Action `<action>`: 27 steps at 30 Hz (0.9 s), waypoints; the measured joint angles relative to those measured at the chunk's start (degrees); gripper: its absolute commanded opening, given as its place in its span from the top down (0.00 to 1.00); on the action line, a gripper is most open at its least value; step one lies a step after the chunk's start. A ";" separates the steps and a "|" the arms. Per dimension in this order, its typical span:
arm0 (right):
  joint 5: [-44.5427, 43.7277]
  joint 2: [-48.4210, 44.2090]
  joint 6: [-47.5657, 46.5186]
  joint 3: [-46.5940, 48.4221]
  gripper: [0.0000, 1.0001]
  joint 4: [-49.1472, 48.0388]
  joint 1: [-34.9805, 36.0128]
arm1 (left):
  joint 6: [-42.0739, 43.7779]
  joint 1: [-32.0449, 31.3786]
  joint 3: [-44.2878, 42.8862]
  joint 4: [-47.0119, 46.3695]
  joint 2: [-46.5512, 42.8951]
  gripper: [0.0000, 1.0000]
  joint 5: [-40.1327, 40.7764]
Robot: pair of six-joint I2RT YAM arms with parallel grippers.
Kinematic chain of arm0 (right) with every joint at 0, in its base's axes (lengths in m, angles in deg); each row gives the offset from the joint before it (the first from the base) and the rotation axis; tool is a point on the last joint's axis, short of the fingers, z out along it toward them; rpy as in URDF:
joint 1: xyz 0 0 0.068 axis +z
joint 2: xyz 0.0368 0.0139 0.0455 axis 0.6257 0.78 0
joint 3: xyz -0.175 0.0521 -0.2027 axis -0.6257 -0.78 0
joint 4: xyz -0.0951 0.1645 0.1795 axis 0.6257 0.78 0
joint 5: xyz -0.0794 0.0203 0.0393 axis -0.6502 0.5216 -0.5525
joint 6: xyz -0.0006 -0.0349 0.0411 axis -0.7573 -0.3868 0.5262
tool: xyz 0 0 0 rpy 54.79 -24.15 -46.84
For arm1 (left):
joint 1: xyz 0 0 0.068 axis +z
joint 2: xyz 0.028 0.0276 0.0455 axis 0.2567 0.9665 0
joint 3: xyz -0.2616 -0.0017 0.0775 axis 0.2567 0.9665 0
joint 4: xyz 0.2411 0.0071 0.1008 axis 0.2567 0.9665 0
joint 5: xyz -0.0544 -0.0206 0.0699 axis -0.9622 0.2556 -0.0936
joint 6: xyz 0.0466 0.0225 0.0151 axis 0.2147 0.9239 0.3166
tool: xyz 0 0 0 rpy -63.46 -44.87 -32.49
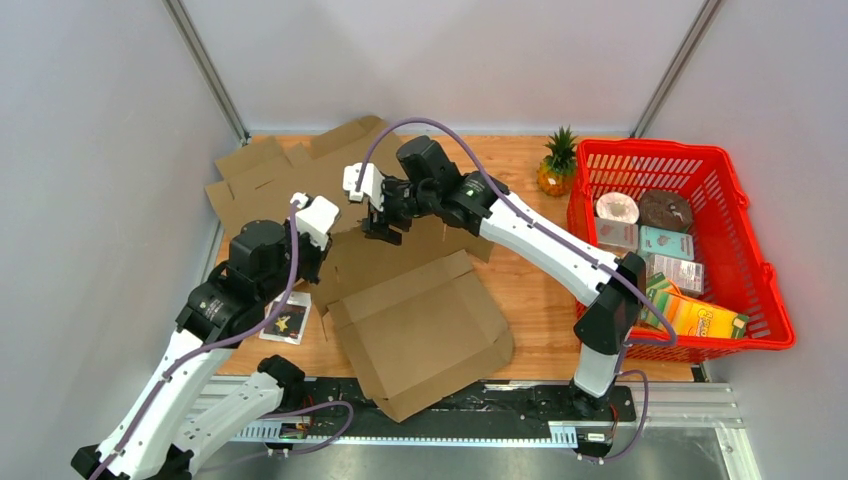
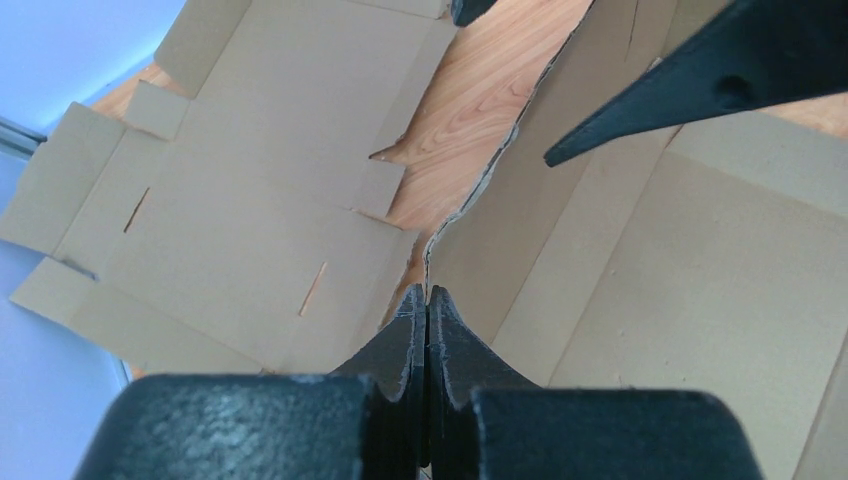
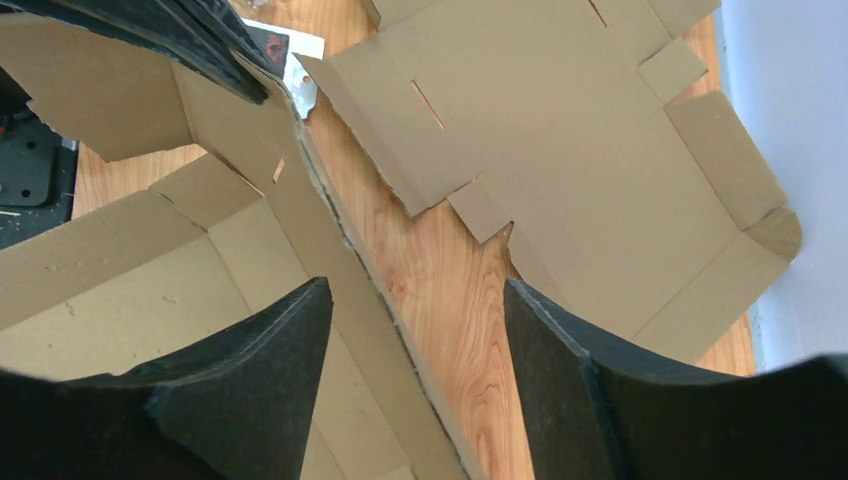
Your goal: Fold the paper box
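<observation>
A red basket [image 1: 738, 222] at the right of the wooden table [image 1: 540, 300] holds small boxes and a white roll [image 1: 617, 208]. A pineapple [image 1: 556, 165] stands beside its far left corner. A dark card [image 1: 286, 322] lies at the near left.

A robotics lab cell: white panels [image 1: 90, 150] on metal posts [image 1: 203, 65] enclose a wooden tabletop [image 1: 540, 310]. Two robot arms [image 1: 540, 240] sit bolted to a rail [image 1: 680, 402] at its edge.

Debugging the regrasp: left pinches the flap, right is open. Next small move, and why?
Probably close the right gripper on the raised flap. Its edge runs between the open fingers, and the left gripper pinches the same flap, so a second hold would let both arms crease it.
</observation>
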 measured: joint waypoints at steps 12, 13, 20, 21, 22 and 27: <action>0.55 0.96 -2.10 -1.60 1.00 -0.66 -0.85 | -8.26 0.04 0.37 -3.48 1.99 0.66 4.02; 0.11 0.87 -1.95 -2.03 1.00 -0.72 -0.90 | -10.54 0.04 0.37 -4.02 2.58 0.62 4.39; -3.89 -2.27 1.70 -5.90 1.00 -0.90 -1.46 | -21.44 0.04 4.02 -10.69 4.85 0.54 3.74; -4.28 -3.08 2.14 -6.45 1.00 -1.07 -1.55 | -22.14 0.04 4.39 -11.26 5.29 0.54 3.63; -4.57 -4.09 2.64 -7.10 1.00 -1.18 -1.62 | -22.91 0.04 4.70 -12.07 5.99 0.54 3.48; -4.50 -8.63 4.79 -10.05 1.00 -2.16 -2.32 | -26.10 0.04 4.81 -17.25 10.99 0.53 0.83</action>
